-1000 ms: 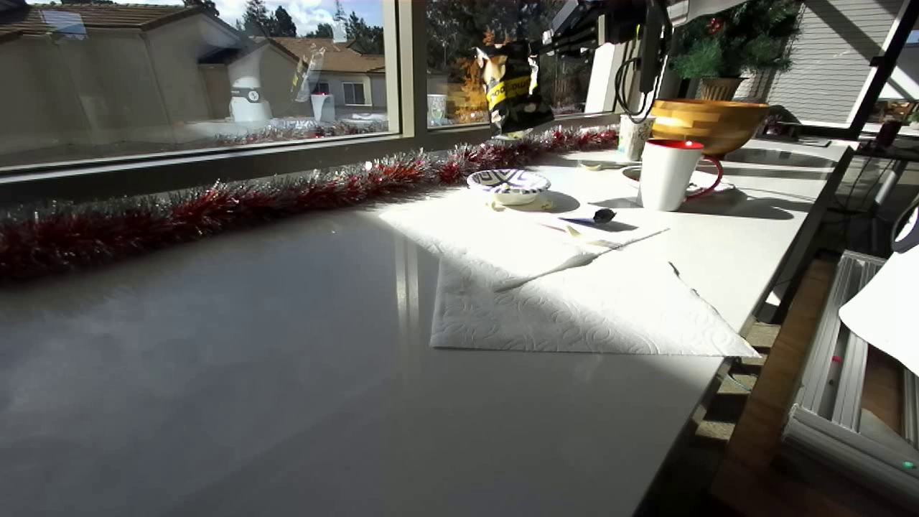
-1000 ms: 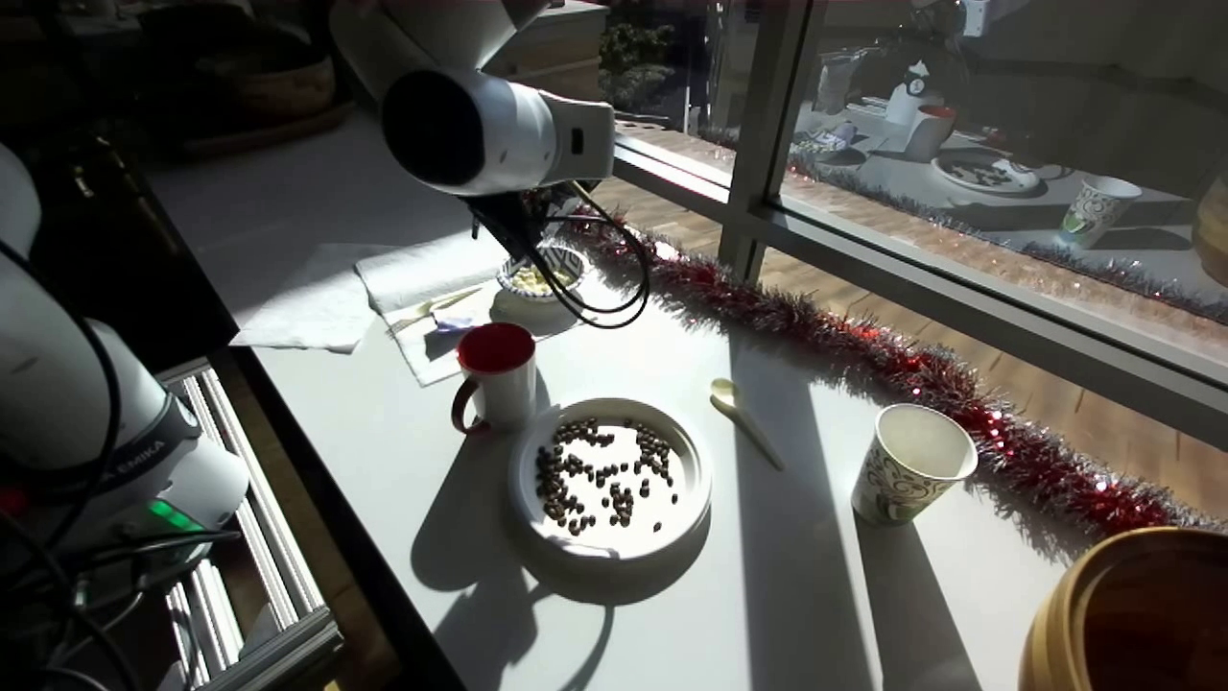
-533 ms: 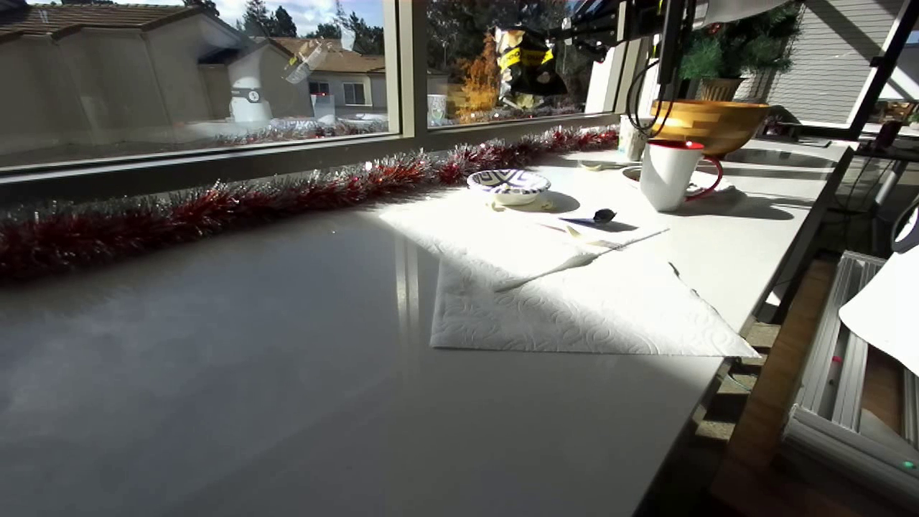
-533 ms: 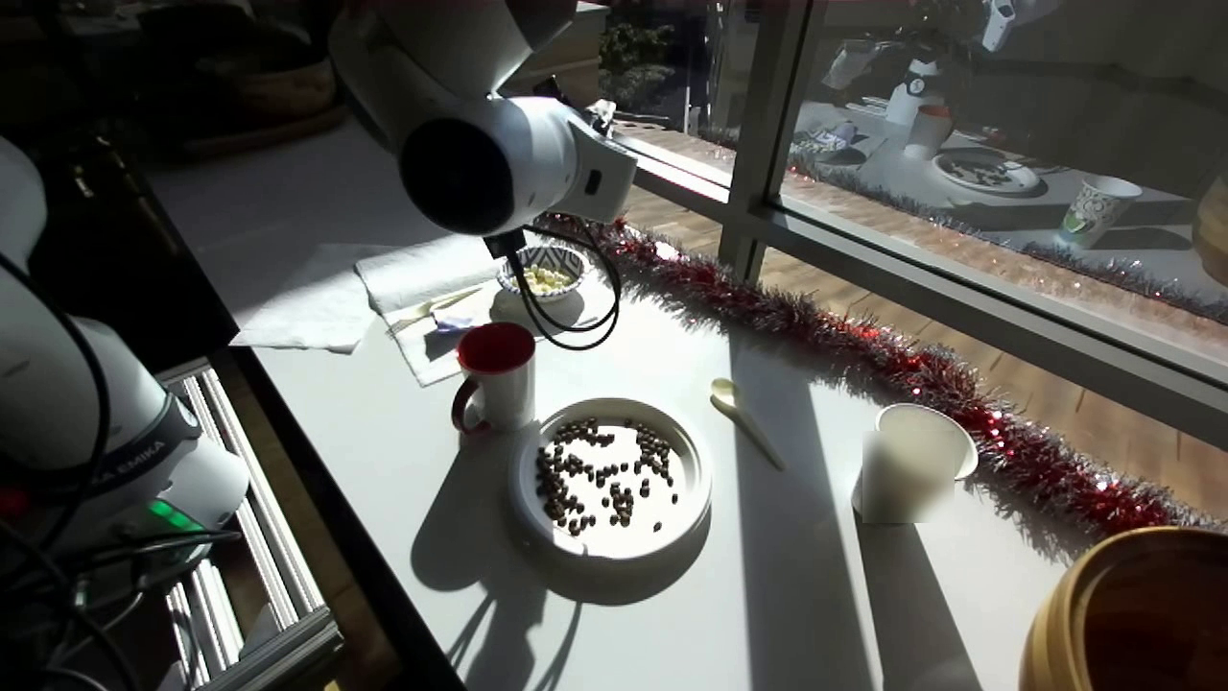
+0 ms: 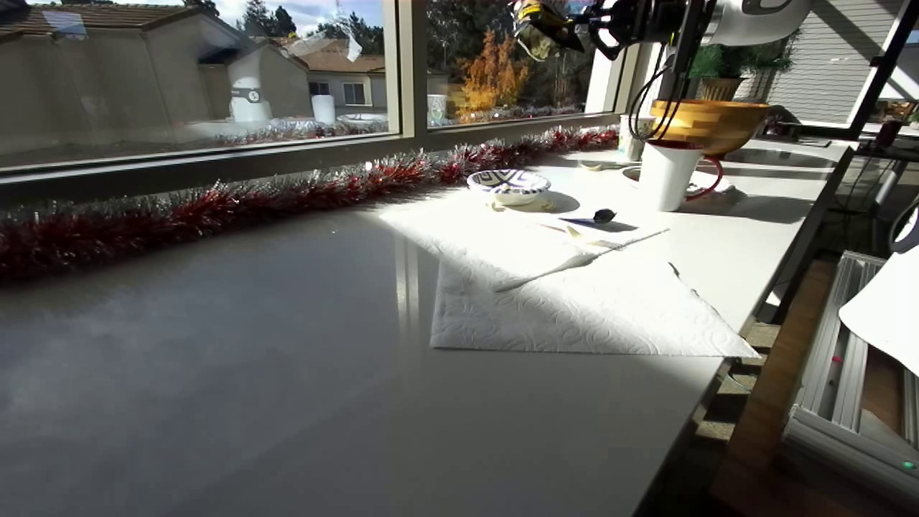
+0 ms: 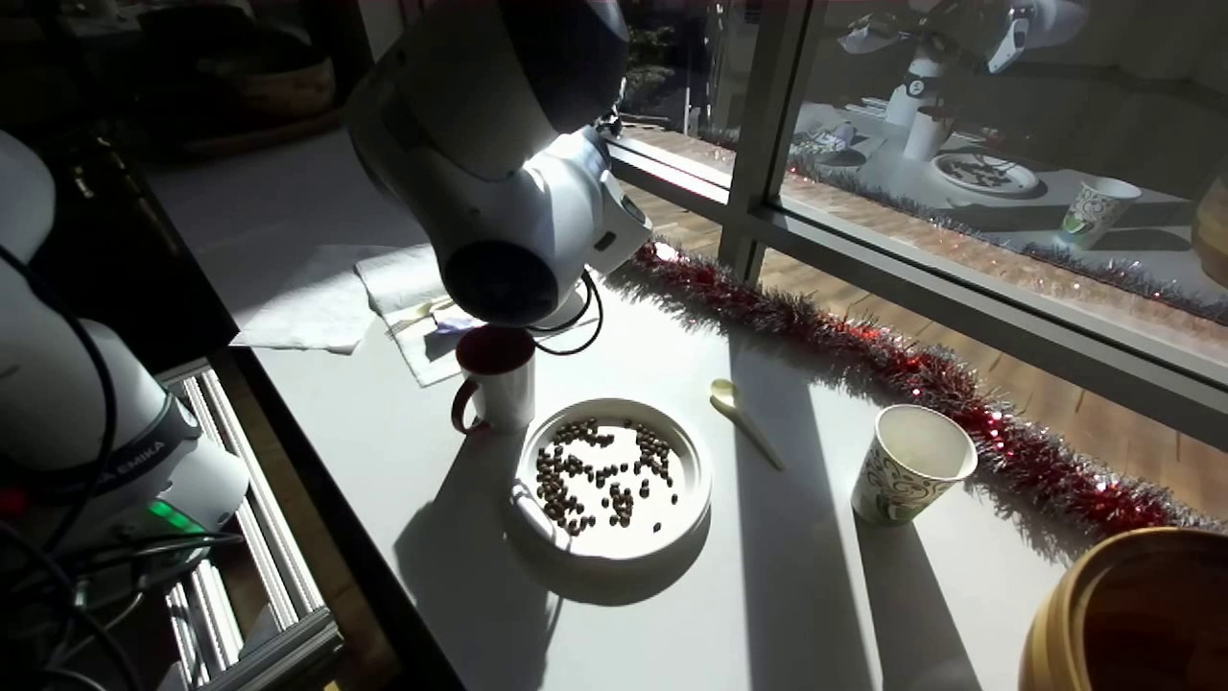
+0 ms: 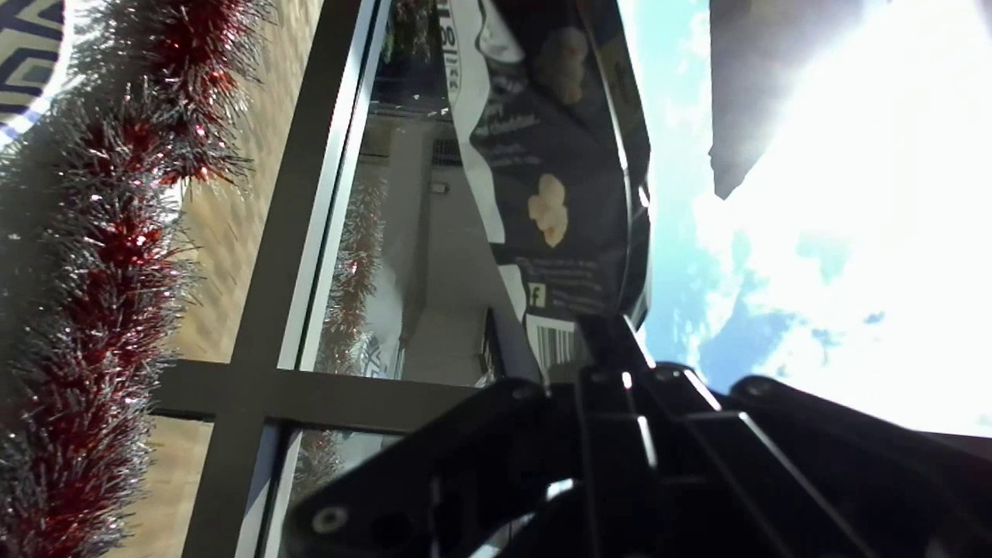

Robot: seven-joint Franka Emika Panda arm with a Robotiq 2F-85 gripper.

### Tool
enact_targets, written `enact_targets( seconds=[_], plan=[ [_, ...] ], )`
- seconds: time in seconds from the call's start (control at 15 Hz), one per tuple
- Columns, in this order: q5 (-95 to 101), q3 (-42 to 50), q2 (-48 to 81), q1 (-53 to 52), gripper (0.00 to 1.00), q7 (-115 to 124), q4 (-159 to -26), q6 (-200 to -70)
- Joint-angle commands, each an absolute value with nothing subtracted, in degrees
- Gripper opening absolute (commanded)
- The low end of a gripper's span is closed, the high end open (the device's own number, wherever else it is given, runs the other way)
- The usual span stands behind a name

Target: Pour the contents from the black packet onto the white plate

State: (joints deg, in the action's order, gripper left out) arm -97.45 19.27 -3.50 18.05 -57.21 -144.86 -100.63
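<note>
I hold the white jointed arm (image 6: 451,125) with its wrist high over the tabletop (image 5: 215,395), black fingers (image 7: 612,345) aimed left in an exterior view. The glossy black popcorn-printed packet (image 7: 562,155) juts ahead of the fingers, which pinch its barcode end; its long axis lies nearly in line with them, free end pointing away. Lower left of the fingers sits the blue-patterned white bowl (image 5: 508,192); well apart from them, the round white plate (image 6: 633,545) bearing small dark pieces. A second ago the packet hung lower and steeper.

black packet (image 7: 570,178): popcorn-printed, held aloft, tilted | white plate (image 6: 698,475): round, shallow, flat, partly covered
</note>
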Motion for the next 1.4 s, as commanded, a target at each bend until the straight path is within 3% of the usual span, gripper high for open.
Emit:
enact_targets(
  seconds=[0.0,0.47,0.93,1.33],
  plan=[
    [-97.95,20.12,-0.45,19.33,0.0,-47.01,-142.44,-95.05],
    [-97.62,19.93,-0.52,19.36,0.0,-46.59,-142.8,-94.99],
    [-98.0,19.13,0.96,18.77,0.0,-21.89,-140.44,-93.89],
    [-99.44,20.15,9.53,19.93,0.0,-5.78,-134.48,-87.61]
  ],
)
